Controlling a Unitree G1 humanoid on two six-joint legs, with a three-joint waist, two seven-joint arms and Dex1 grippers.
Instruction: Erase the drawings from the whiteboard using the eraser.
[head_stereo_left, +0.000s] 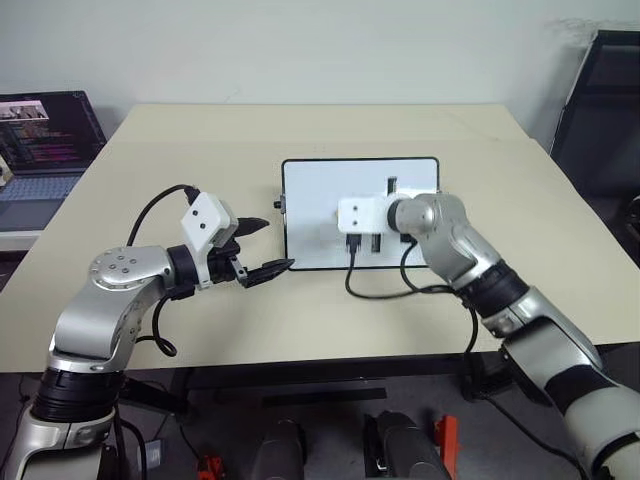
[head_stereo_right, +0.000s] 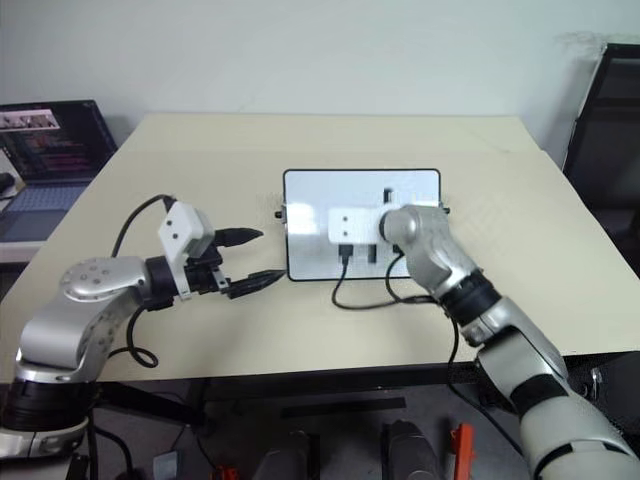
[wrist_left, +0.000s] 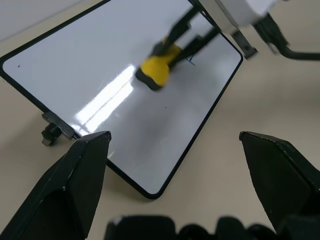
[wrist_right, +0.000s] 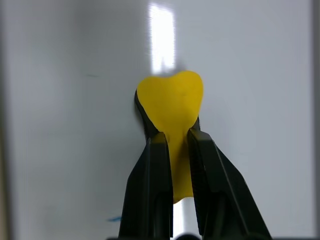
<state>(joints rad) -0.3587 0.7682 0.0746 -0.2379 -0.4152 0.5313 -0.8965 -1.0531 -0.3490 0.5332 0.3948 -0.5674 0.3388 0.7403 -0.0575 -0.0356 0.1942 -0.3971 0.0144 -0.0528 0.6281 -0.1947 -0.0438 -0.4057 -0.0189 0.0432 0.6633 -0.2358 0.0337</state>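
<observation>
Head views: the whiteboard (head_stereo_left: 325, 200), a glossy white rectangle in a thin black frame with rounded corners and a small black side knob, is standing tilted mid-way across my beige matte surface (head_stereo_left: 300, 320). My right jaws (head_stereo_left: 383, 215) are reaching over its right half. My left jaws (head_stereo_left: 262, 247) are hanging released just beside the board's left edge, black pointed fingers spread apart, touching nothing. A laptop (head_stereo_left: 45, 140) is sitting at the far left, its screen showing coloured lines too small for me to read.

Left wrist view: the board is gleaming with streaks of reflected light. The eraser (wrist_left: 154, 71), a soft yellow block with a black underside, is pressing on the white face, blurred. A thin blue mark (wrist_left: 190, 60) of the drawings is showing just beside it.

Right wrist view: my right jaws are clenched on the eraser, whose yellow body is bulging heart-shaped beyond the two smooth black fingers (wrist_right: 152, 195). Faint blue strokes (wrist_right: 114, 219) are lying near the frame's edge. No writing is legible.
</observation>
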